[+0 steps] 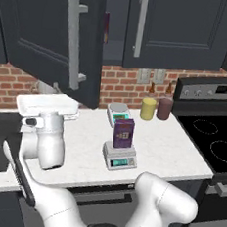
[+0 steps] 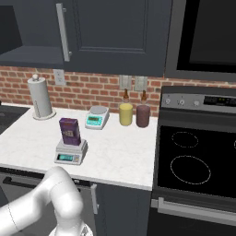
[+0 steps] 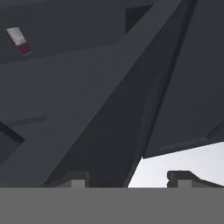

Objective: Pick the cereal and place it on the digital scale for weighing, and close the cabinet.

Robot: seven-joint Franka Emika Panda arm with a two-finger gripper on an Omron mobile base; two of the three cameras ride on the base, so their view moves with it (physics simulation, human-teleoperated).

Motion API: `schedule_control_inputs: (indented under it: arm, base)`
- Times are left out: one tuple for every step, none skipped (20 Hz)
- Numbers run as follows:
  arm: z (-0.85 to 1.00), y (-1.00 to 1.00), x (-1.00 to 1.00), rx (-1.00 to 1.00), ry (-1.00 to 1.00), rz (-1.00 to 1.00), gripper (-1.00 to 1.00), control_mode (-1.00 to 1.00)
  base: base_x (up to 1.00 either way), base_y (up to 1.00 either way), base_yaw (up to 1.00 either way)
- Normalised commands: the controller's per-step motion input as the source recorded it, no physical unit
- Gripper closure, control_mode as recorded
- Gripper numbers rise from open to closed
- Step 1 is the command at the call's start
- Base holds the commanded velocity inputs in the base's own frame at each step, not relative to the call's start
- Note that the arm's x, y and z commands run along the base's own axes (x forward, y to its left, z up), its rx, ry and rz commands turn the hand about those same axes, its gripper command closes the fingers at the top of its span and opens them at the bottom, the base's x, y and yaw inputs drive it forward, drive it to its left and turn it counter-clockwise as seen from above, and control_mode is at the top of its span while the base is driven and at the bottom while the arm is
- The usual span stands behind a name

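Note:
The cereal (image 1: 124, 132) (image 2: 69, 131), a dark purple box, stands upright on the digital scale (image 1: 119, 158) (image 2: 71, 152) near the counter's front edge. The cabinet has its left door (image 1: 49, 35) swung open over the counter, and its right door (image 1: 182, 29) is shut. My wrist rises just under the open door's lower corner in the left base view. In the hand view my gripper (image 3: 130, 178) points up at the dark door (image 3: 87, 109). Its two fingertips stand apart with the door's edge running down between them, gripping nothing that I can see.
A smaller white scale (image 1: 117, 113) (image 2: 97, 117) sits near the brick wall beside a yellow bottle (image 1: 148, 108) and a maroon bottle (image 1: 164, 107). The stove (image 1: 211, 139) (image 2: 193, 156) lies right, a paper towel roll (image 2: 40, 97) left. A maroon box (image 1: 106, 28) shows inside the cabinet.

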Motion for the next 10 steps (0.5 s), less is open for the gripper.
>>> schedule_control_inputs:
  arm:
    - [0.63,-0.57,0.08,0.36,-0.15,-0.08,-1.0,-1.0]
    - [0.63,-0.56,0.08,0.35,-0.15,-0.08,-1.0,-1.0]
    - [0.63,-0.57,0.12,0.36,-0.13,-0.07,-1.0,-1.0]
    - [0.61,-0.57,0.14,0.37,-0.12,-0.07,-1.0,-1.0]
    - [0.61,-0.58,0.14,0.36,-0.11,-0.07,-1.0,-1.0]
    - [0.56,-0.59,0.18,0.37,-0.08,-0.06,-1.0,-1.0]
    - [0.55,-0.62,0.17,0.37,-0.06,-0.06,-1.0,-1.0]
    - [0.47,-0.62,0.18,0.39,-0.03,-0.05,-1.0,-1.0]
    - [0.44,-0.57,0.22,0.38,0.0,-0.05,-1.0,-1.0]
    - [0.42,-0.54,0.21,0.37,0.0,-0.04,-1.0,-1.0]
  base:
    - [0.0,0.0,0.0]
    - [0.0,0.0,0.0]
    - [0.0,0.0,0.0]
    - [0.0,0.0,0.0]
    - [0.0,0.0,0.0]
    - [0.0,0.0,0.0]
    - [0.0,0.0,0.0]
    - [0.0,0.0,0.0]
    - [0.0,0.0,0.0]
    - [0.0,0.0,0.0]
